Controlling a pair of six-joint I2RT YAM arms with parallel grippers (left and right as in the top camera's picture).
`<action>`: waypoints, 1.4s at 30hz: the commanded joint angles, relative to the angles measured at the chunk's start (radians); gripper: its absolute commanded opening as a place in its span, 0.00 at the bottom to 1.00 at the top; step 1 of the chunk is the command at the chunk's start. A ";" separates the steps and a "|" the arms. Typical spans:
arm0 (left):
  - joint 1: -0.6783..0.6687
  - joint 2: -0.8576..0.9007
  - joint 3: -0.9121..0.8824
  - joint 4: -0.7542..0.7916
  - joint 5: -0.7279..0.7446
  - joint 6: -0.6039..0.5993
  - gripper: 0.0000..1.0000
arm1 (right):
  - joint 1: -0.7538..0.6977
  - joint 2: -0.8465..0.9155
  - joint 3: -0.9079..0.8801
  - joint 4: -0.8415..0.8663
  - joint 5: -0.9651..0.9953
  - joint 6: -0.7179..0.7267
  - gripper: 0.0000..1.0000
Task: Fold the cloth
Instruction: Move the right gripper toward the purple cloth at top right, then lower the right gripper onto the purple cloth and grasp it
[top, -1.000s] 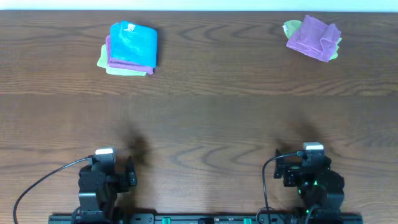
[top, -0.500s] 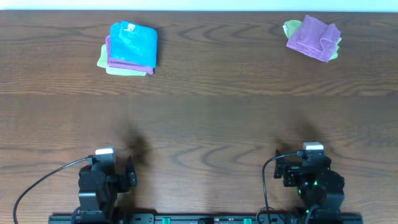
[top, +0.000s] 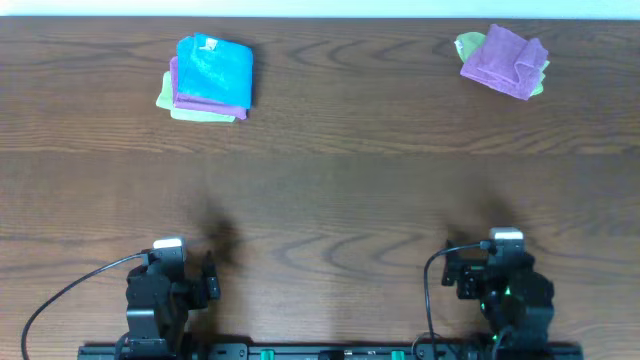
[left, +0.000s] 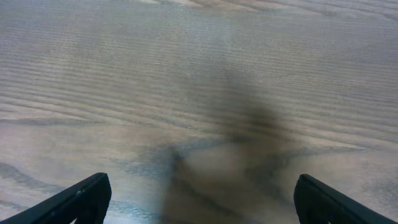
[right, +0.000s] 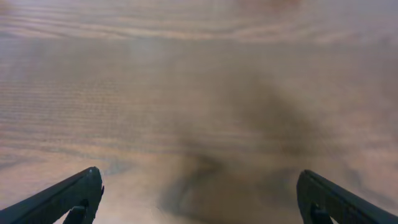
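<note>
The purple cloth (top: 503, 62) lies crumpled at the far right of the table, on top of a lime-green cloth (top: 467, 44) that shows at its edges. My left gripper (left: 199, 205) is open and empty over bare wood at the near left edge; it also shows in the overhead view (top: 170, 275). My right gripper (right: 199, 199) is open and empty over bare wood at the near right edge; it also shows in the overhead view (top: 500, 278). Both are far from the cloth, and neither wrist view shows it.
At the far left stands a folded stack: a blue cloth (top: 213, 68) on top, a thin purple edge (top: 174, 85) under it and a lime-green cloth (top: 200, 113) at the bottom. The wooden table (top: 330, 190) spans the view.
The right arm has shifted very slightly to the right. The cloths and the left arm have not moved.
</note>
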 joint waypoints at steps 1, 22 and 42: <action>0.005 -0.009 -0.015 -0.020 -0.018 0.018 0.95 | -0.016 0.140 0.126 0.000 0.030 0.109 0.99; 0.005 -0.009 -0.015 -0.020 -0.018 0.018 0.95 | -0.198 1.433 1.387 -0.293 0.029 0.145 0.99; 0.005 -0.009 -0.015 -0.020 -0.018 0.018 0.95 | -0.227 1.849 1.580 0.021 -0.080 0.040 0.99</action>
